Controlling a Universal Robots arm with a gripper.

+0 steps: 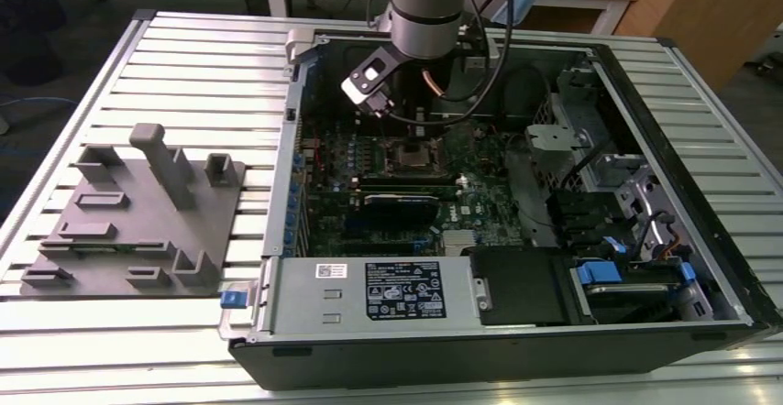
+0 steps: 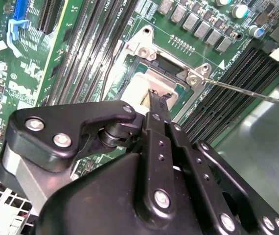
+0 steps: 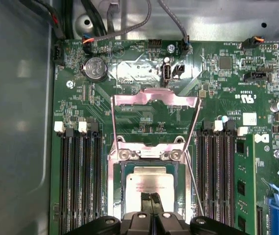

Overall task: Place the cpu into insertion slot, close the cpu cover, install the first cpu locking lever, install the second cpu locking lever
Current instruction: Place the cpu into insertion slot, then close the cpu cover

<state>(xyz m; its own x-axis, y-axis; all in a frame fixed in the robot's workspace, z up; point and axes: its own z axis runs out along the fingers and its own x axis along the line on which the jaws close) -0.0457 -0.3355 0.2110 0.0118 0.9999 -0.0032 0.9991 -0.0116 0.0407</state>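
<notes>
The cpu (image 3: 149, 182) lies flat in the insertion slot (image 3: 114, 188), deep inside an open pc case (image 1: 490, 355) that rests on a slatted metal table (image 1: 183, 57). In the exterior view a grey parts fixture (image 1: 135, 213) sits on the table at the view's left of the case. My arm (image 1: 423, 11) reaches down into the case over the green motherboard (image 1: 367, 185). In the first wrist view, long black memory slots (image 3: 78, 181) run along both sides of the insertion slot. The cpu cover (image 3: 154, 96) is swung up, not closed: its silver frame stands raised w/ bare board visible thru its window. My gripper (image 3: 151, 197) hangs right over the cpu's silver top, fingers drawn together w/ hardly any gap and nothing btwn them; can't tell if the tips touch the metal. In the second wrist view a thin locking lever (image 2: 242, 91) sticks out from a corner of the insertion slot, angled away from it.
</notes>
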